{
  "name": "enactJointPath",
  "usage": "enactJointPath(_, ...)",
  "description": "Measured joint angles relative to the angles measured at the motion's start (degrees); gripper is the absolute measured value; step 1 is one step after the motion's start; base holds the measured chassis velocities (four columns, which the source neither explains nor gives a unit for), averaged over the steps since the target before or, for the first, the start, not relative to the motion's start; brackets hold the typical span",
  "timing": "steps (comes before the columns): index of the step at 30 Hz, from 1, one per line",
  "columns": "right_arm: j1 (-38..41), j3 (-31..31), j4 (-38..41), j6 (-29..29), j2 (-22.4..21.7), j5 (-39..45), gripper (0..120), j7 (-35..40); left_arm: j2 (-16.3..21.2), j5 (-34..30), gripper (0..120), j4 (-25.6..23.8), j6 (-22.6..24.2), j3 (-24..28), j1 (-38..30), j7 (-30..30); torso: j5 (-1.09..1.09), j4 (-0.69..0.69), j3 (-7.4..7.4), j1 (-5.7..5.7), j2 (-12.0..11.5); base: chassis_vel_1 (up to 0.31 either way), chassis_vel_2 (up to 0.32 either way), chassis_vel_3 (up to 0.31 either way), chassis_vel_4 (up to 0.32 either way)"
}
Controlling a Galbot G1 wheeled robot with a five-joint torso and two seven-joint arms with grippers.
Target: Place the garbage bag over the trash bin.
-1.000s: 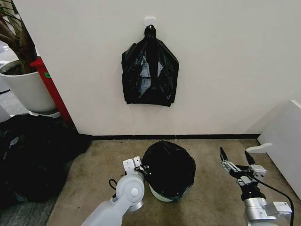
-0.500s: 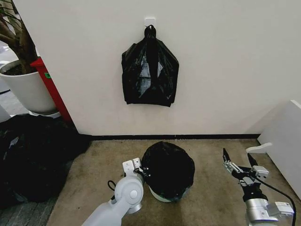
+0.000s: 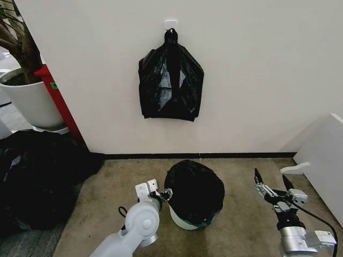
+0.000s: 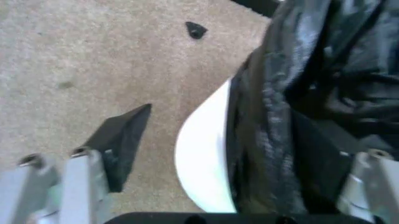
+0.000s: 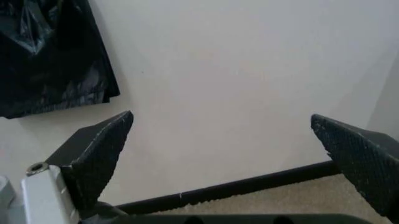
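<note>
The thin, glossy black plastic garbage bag (image 3: 195,187) drapes over the small round cream-white plastic trash bin (image 3: 181,218) on the carpeted floor (image 3: 107,187) near the wall's baseboard. The left end effector (image 3: 161,194) is open astride the bin's rim and bag edge. The right end effector (image 3: 272,183) hangs open, well apart. The film looks light, limp and slippery; pinch its hem at the rim.
</note>
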Motion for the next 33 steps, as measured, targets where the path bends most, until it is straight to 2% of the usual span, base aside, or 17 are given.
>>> enactJointPath(4,0.2,-0.9,0.2,-0.1,0.2,-0.4,100,0.0,0.6,-0.7,99,-1.2,-0.2,-1.9,1.1,5.0,0.01,0.0,0.0,0.0,0.0,0.0,0.0,0.0,0.0)
enactJointPath(10,0.5,-1.3,0.8,-0.4,0.4,-0.6,100,0.2,0.9,0.1,100,-2.2,-2.4,-3.3,2.2,10.9,0.0,-0.01,0.0,0.0,0.0,0.0,0.0,0.0,0.0)
enactJointPath(12,0.5,-0.9,1.3,-0.8,0.4,-0.5,100,0.1,1.3,4.8,100,-3.0,-3.1,-4.8,3.5,14.5,0.01,-0.01,0.0,0.0,0.0,0.0,0.0,0.0,0.0)
enactJointPath(13,0.5,-0.9,1.3,-0.8,0.4,-0.5,100,0.1,1.3,4.8,100,-3.0,-3.1,-4.8,3.5,14.5,0.01,-0.01,0.0,0.0,0.0,0.0,0.0,0.0,0.0)
enactJointPath(14,0.4,-0.5,1.6,-1.1,0.4,-0.6,100,-0.1,1.6,8.7,100,-2.9,-4.1,-5.6,4.1,16.8,0.0,-0.01,0.0,0.0,0.0,0.0,0.0,0.0,0.0)
enactJointPath(15,-0.1,0.3,2.0,-1.8,0.3,-0.9,100,-0.8,2.2,16.1,100,-2.4,-6.7,-6.9,5.2,22.0,0.01,-0.01,-0.01,0.0,0.0,0.0,0.0,0.0,0.0)
enactJointPath(16,-0.8,1.8,2.6,-2.9,0.2,-1.3,100,-2.1,3.3,24.8,100,-1.5,-10.5,-8.3,7.1,30.1,0.02,0.0,0.0,0.0,0.0,0.0,0.0,0.0,0.0)
enactJointPath(17,-1.0,2.3,2.7,-3.2,0.1,-1.4,100,-2.6,3.7,27.4,100,-1.3,-11.9,-8.7,7.7,32.9,0.01,0.01,0.0,0.0,0.0,0.0,0.0,0.0,0.0)
enactJointPath(18,-1.7,4.1,2.8,-3.9,-0.3,-1.5,100,-4.0,5.1,34.4,100,-0.5,-16.8,-9.9,9.6,41.0,-0.04,0.0,-0.01,0.0,0.0,0.0,0.0,0.0,0.0)
enactJointPath(19,-1.9,4.7,2.8,-4.1,-0.4,-1.5,100,-4.4,5.5,35.8,100,-0.4,-18.1,-10.5,10.0,42.8,-0.04,0.0,-0.01,0.0,0.0,0.0,0.0,0.0,0.0)
enactJointPath(20,-2.5,7.3,2.0,-5.3,-0.9,-1.6,100,-6.6,8.0,40.8,100,-0.3,-23.4,-14.6,12.8,50.0,-0.05,-0.01,-0.01,0.0,0.0,0.0,0.0,0.0,0.0)
enactJointPath(21,-2.5,7.9,1.7,-5.6,-0.9,-1.6,100,-7.3,8.6,41.4,100,-0.5,-24.0,-15.8,13.5,50.9,0.0,-0.03,-0.02,0.0,0.0,0.0,0.0,0.0,0.0)
enactJointPath(22,-2.6,9.7,0.3,-6.3,-1.1,-1.6,100,-9.6,9.7,42.2,100,-1.5,-25.5,-19.5,16.1,53.4,0.06,0.0,0.0,0.0,0.0,0.0,0.0,0.0,0.0)
enactJointPath(25,-2.7,10.7,-0.8,-6.5,-0.8,-1.7,100,-11.2,9.6,43.1,100,-3.2,-26.8,-23.1,19.2,55.1,-0.01,0.01,-0.01,0.0,0.0,0.0,0.0,0.0,0.0)
enactJointPath(27,-3.4,10.7,-1.0,-6.4,0.3,-1.9,100,-11.3,8.0,44.2,100,-5.6,-27.4,-27.3,23.6,56.0,0.01,-0.01,-0.01,0.0,0.0,0.0,0.0,0.0,0.0)
enactJointPath(30,-5.7,9.0,0.7,-4.6,4.2,-3.1,100,-10.7,3.2,46.7,100,-9.7,-29.3,-33.7,32.1,57.3,-0.02,0.0,-0.01,0.0,0.0,0.0,0.0,0.0,0.0)
enactJointPath(33,-7.4,7.6,2.4,-3.0,7.0,-4.6,100,-10.2,0.5,48.2,100,-10.8,-31.5,-35.9,35.6,57.5,0.03,0.02,-0.02,0.0,0.0,0.0,0.0,0.0,0.0)
